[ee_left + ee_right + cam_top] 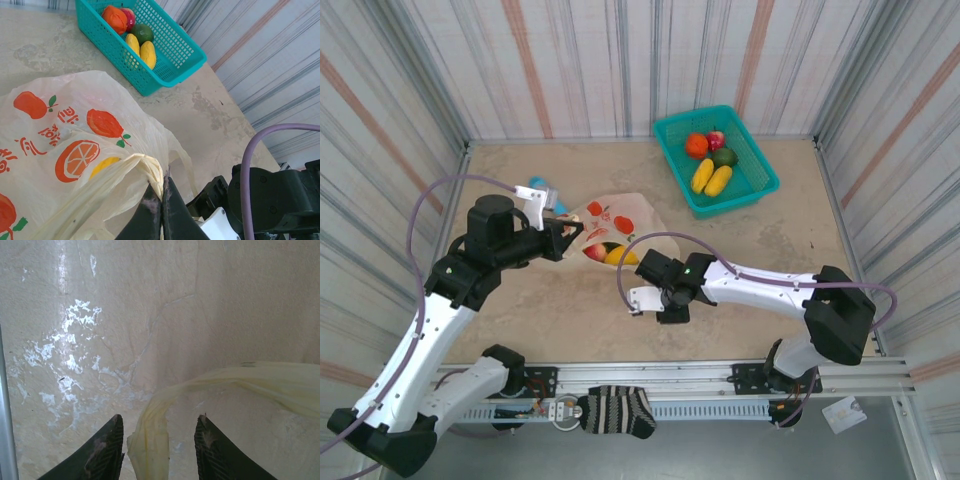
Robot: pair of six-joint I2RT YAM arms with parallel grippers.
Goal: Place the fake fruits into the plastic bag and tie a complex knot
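My left gripper point(161, 187) is clamped on one handle point(145, 167) at the left edge of the plastic bag point(620, 215). The other handle point(235, 377) trails off the bag's near side and curves down between the fingers of my right gripper point(159, 420) — jaws partway open, no firm pinch visible — while most fake fruits point(710, 178) sit beyond the bag in the teal basket point(740, 200).

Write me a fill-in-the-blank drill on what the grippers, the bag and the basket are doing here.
1. The left gripper is ____ on a bunched handle of the plastic bag.
2. The right gripper's fingers are ____, with a pale bag strip lying between them.
3. Five fake fruits sit in the ____ mesh basket.
4. One ____ fruit shows through the bag's wall.

Missing words: shut; open; teal; yellow
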